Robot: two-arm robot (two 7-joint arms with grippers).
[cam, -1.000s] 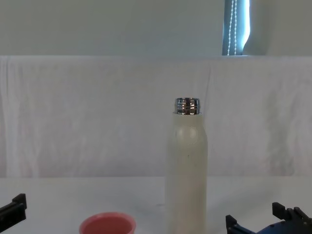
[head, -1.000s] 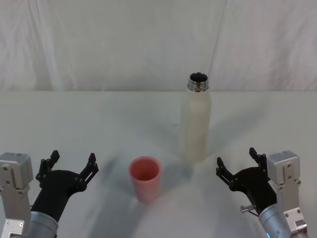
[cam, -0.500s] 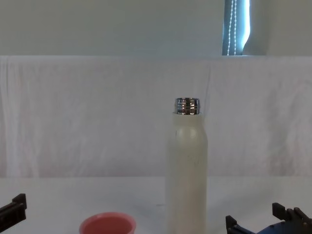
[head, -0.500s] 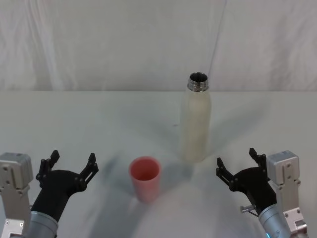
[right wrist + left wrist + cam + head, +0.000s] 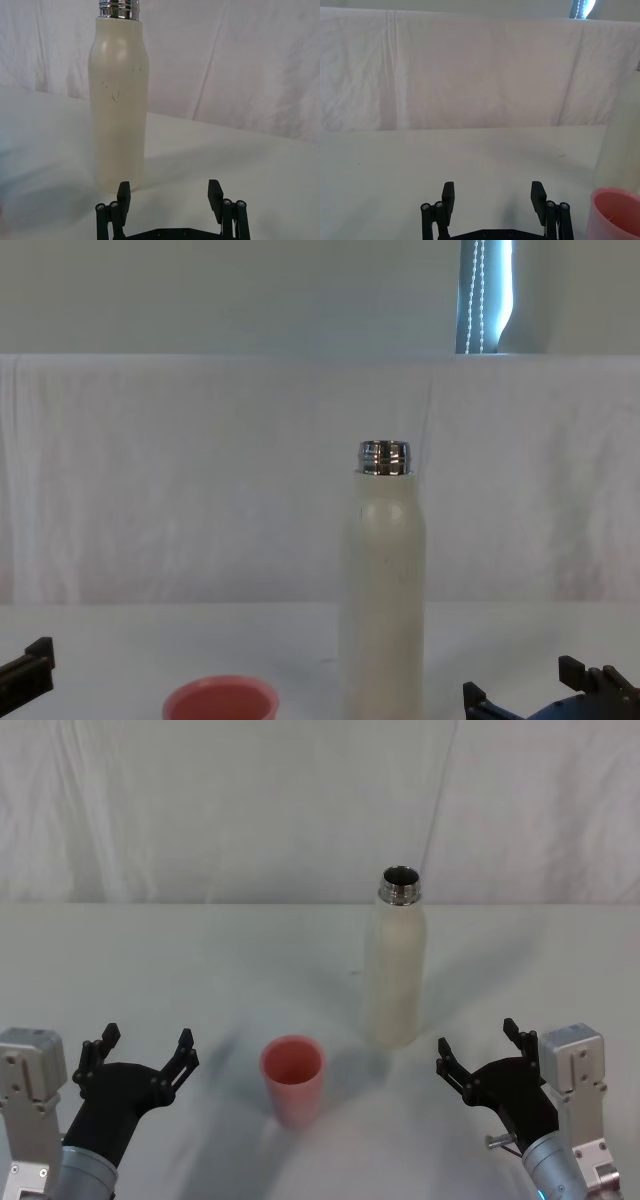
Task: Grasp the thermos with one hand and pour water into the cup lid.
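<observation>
White cloth (image 5: 250, 800) hangs as a backdrop behind the table (image 5: 200, 970), creased in long vertical folds; in the chest view a strip of window with a beaded cord (image 5: 485, 295) shows above it at about 1 o'clock. Nothing else lies on the table's pale surface.

The thermos (image 5: 394, 965) stands upright just right of centre in the head view, uncapped, its threaded silver neck open at the top. The cup lid (image 5: 292, 1080) sits upright at roughly 7 o'clock from it, nearer the robot, with a clear gap between the two. Nothing stands between either tool and these things.

The left tool (image 5: 140, 1055) rests low at 8 o'clock of the head view, fingers spread apart and holding nothing, well left of the cup lid. The right tool (image 5: 482, 1052) rests at 4 o'clock, fingers likewise spread and empty, near the thermos base but not touching it.

In the right wrist view the thermos (image 5: 119, 100) shows faint dark scuffs on its shoulder and its mouth is cut off by the frame. In the left wrist view the cup lid (image 5: 616, 210) is cropped at the edge, and the thermos body behind it is only a pale sliver. In the chest view the cup lid (image 5: 220, 702) and both tools are cut off at the lower edge. No brand, label or writing can be made out on either thing.
</observation>
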